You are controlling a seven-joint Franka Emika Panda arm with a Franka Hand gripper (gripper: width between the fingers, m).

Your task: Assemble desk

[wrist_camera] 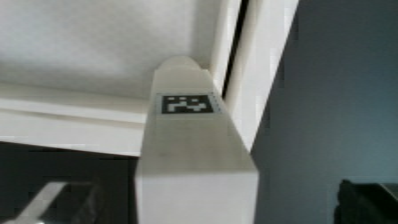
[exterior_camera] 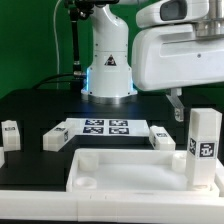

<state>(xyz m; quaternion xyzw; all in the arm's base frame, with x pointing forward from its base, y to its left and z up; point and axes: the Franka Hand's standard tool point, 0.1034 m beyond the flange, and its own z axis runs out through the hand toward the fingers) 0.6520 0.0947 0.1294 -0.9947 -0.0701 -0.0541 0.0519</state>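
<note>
On a black table (exterior_camera: 30,105) before a green backdrop, a white tabletop (exterior_camera: 120,190) lies rim-up, nearest the exterior camera. One leg (exterior_camera: 203,150) stands upright in the tabletop's corner at the exterior view's right, with a tag facing the camera. Whether it is fastened to the tabletop cannot be told.

Above the tabletop, near that corner, the arm's gripper (exterior_camera: 179,108) hangs under a bulky white housing. Its jaws are spread wide and grip nothing, and only one pale grey finger (exterior_camera: 177,100) shows clearly. The wrist view looks down along the upright leg (wrist_camera: 192,150). A tag (wrist_camera: 187,104) sits on the leg's side, partway down, and the tabletop's raised rim (wrist_camera: 240,45) runs close beside it.

Beyond the tabletop's far rim the marker board (exterior_camera: 107,128) lies flat. A second leg (exterior_camera: 162,137) lies just off the board's end toward the exterior view's right, and a third leg (exterior_camera: 55,138) lies off its other end. A fourth leg (exterior_camera: 10,133) rests well past the tabletop's corner at the exterior view's left. Farther back than the tabletop and the board rises the arm's white base (exterior_camera: 105,65).
</note>
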